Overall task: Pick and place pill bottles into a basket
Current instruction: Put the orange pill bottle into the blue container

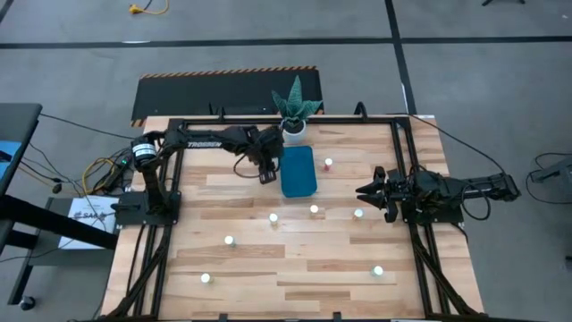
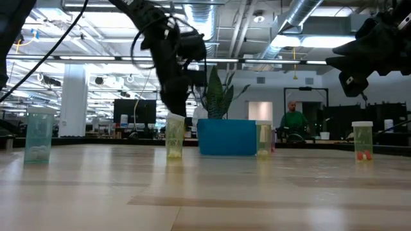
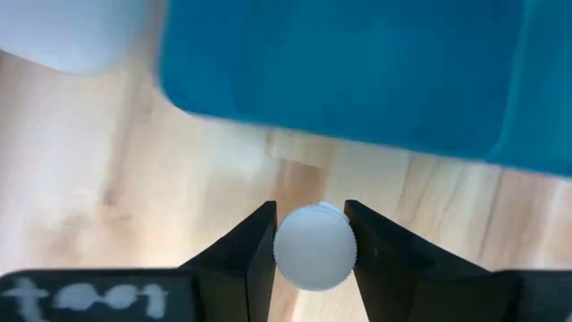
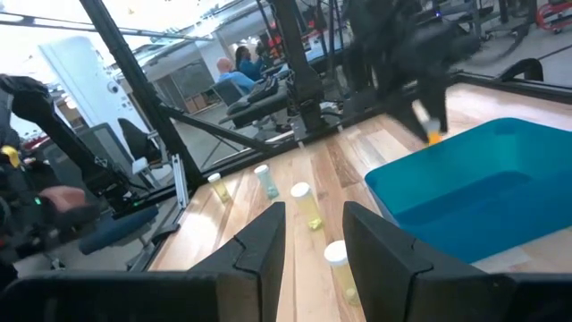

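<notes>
Bottles: eight counted, seven loose on table [image 1: 241,268], one clamped in left tool [image 3: 313,234] beside basket [image 1: 298,171]; right tool [image 4: 315,237] open, empty.

Basket [image 1: 298,171] between plant pot [image 1: 294,131] and scattered pill bottles [image 1: 273,217].

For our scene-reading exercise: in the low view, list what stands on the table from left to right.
Pale bottle → yellowish bottle under the left gripper → teal basket → bottle at its right edge → capped bottle.

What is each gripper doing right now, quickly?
Left gripper: shut on a small white-capped pill bottle, beside the teal-blue rectangular basket.
Right gripper: open, holding nothing, waiting at the table's right side.
</notes>
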You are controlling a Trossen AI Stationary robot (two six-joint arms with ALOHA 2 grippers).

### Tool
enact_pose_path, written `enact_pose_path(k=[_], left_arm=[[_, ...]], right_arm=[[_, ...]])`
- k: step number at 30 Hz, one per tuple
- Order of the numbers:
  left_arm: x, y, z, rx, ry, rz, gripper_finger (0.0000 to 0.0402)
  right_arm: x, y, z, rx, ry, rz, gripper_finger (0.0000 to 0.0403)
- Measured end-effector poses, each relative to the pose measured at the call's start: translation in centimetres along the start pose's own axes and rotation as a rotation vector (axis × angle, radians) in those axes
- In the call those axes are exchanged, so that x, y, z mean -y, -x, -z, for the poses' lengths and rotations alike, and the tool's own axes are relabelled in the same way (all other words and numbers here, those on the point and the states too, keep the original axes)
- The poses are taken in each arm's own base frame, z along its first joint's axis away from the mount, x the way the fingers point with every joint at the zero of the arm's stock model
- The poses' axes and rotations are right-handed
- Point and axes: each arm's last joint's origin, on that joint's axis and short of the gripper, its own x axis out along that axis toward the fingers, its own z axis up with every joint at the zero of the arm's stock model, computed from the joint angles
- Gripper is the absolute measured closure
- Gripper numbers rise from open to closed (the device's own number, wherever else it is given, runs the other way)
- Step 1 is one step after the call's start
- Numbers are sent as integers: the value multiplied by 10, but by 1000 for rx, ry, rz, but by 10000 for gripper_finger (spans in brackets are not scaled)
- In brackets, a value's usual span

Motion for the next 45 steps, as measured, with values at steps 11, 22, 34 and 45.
enact_pose_path(k=[11, 22, 34, 45], left_arm=[[-11, 81, -66, 263, -64, -42, 299], [-11, 18, -69, 142, -49, 8, 301], [-11, -28, -62, 43, -35, 6, 289], [-12, -41, -54, 44, -25, 3, 281]], right_arm=[[0, 0, 0, 0, 0, 0, 294], [0, 0, 0, 0, 0, 0, 294], [0, 0, 0, 1, 0, 0, 294], [0, 0, 0, 0, 0, 0, 294]])
